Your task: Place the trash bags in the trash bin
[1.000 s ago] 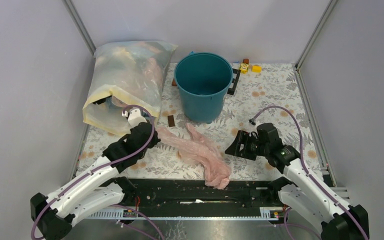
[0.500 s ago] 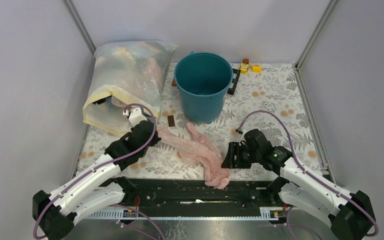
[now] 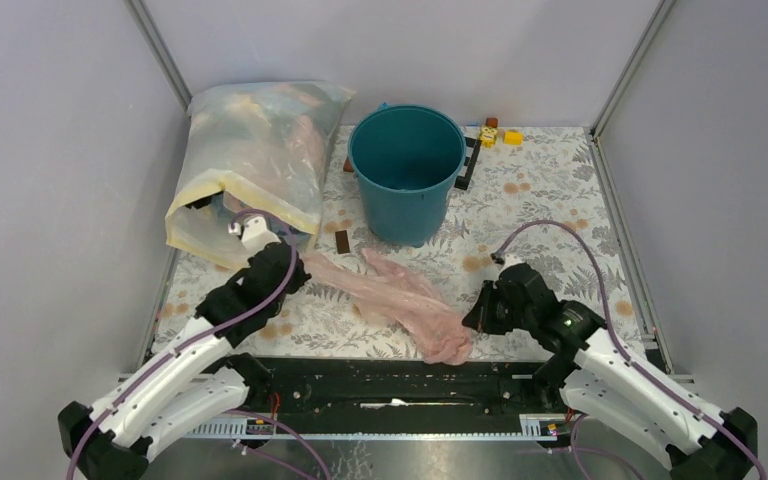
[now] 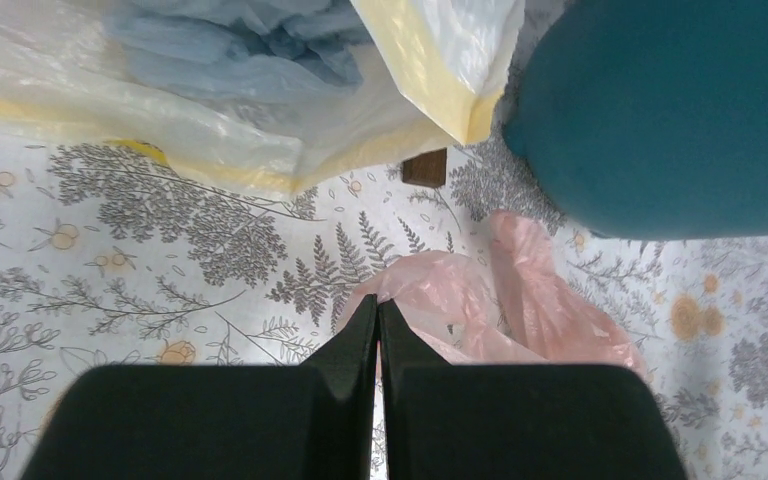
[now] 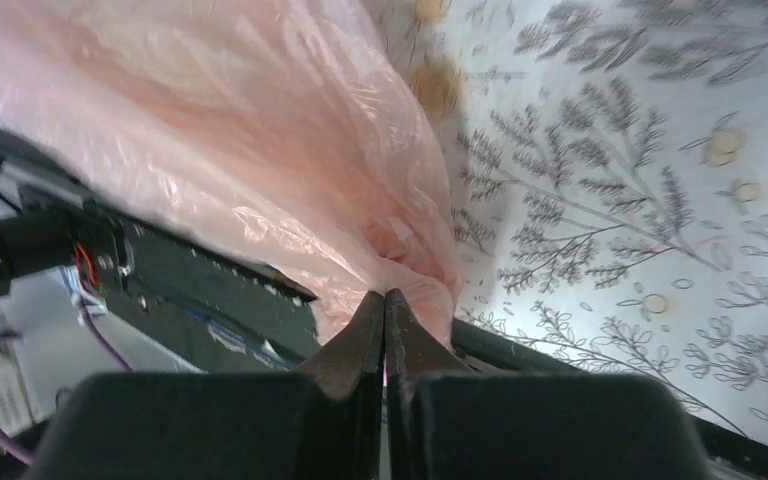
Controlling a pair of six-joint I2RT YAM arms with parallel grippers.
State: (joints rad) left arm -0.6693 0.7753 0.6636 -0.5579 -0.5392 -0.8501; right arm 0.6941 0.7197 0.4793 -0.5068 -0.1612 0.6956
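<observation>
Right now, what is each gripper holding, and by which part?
Both pinch the same pink trash bag: the left gripper its end nearer the sack, the right gripper the bunched end by the table's near edge.

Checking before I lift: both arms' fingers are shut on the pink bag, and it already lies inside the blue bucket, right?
No: the pink bag lies on the table in front of the blue bucket, as the top view shows. Left fingers and right fingers are shut on it.
</observation>
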